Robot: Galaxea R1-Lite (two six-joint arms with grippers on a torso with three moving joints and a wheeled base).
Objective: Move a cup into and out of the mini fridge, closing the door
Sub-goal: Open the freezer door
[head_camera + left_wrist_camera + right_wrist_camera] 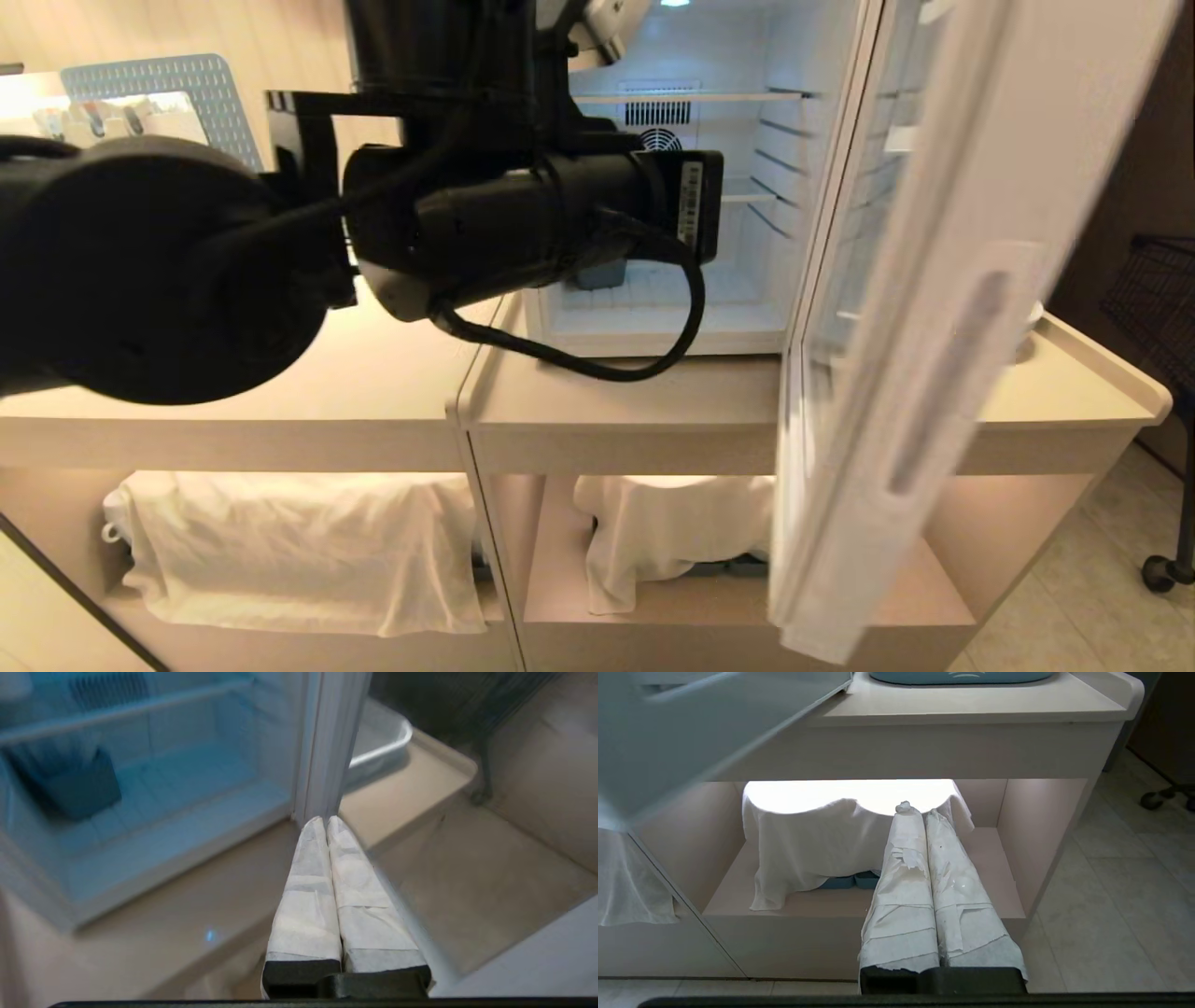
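Observation:
The mini fridge (672, 327) stands open on the counter, lit white inside, with thin shelves and a round rear fan. Its door (915, 373) swings out toward me on the right and also shows in the right wrist view (691, 732). My left arm (523, 215) reaches across in front of the opening. My left gripper (325, 819) is shut and empty, its taped tips close to the upright white edge (327, 742) where the door meets the fridge. My right gripper (923, 809) is shut and empty, low before the counter's lower shelf. The cup is partly in view on the fridge shelf, at the top left of the left wrist view.
A dark blue-grey box (79, 788) sits on the fridge floor. A pale basin (383, 742) lies on the counter (373, 392) beyond the door. White cloths (299, 551) cover things on the lower shelves. A black wire cart (1158, 299) stands at the far right.

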